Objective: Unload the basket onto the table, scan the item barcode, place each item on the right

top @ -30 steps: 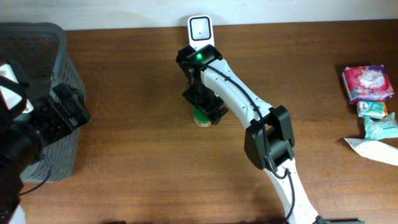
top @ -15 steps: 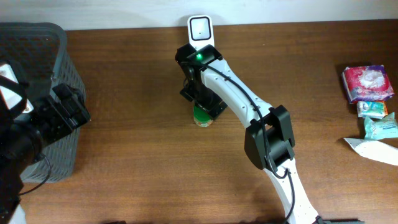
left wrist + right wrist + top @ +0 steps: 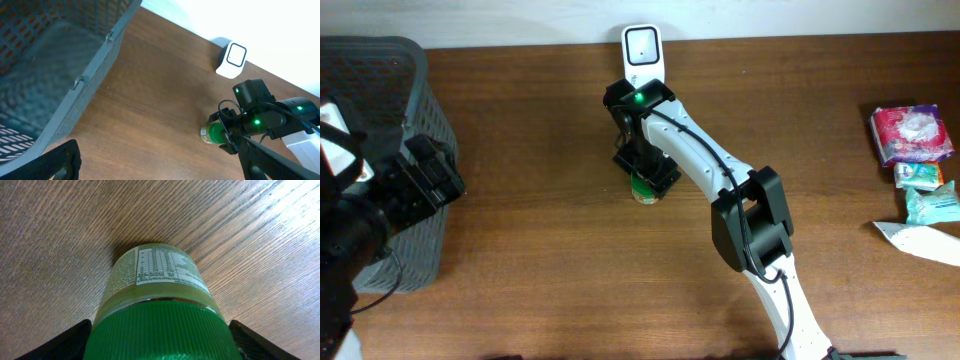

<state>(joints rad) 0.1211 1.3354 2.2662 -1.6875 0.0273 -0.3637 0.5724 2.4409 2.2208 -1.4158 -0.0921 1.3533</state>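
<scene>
A jar with a green lid and a white printed label (image 3: 645, 190) stands upright on the wooden table, in front of the white scanner (image 3: 642, 47). My right gripper (image 3: 647, 178) reaches down over the jar. In the right wrist view the green lid (image 3: 160, 330) fills the space between the black fingers (image 3: 75, 337), which are closing in on both of its sides. In the left wrist view the jar (image 3: 212, 134) and the scanner (image 3: 231, 60) show at the right. My left gripper (image 3: 160, 170) hangs open and empty by the basket. No barcode is visible on the label.
A dark grey mesh basket (image 3: 390, 90) stands at the table's left edge, with my left arm beside it. Several snack packets (image 3: 912, 135) and a white wrapper (image 3: 920, 240) lie at the far right.
My right gripper has settled onto the jar and its fingers are closing in on the lid. The left arm has not moved.
</scene>
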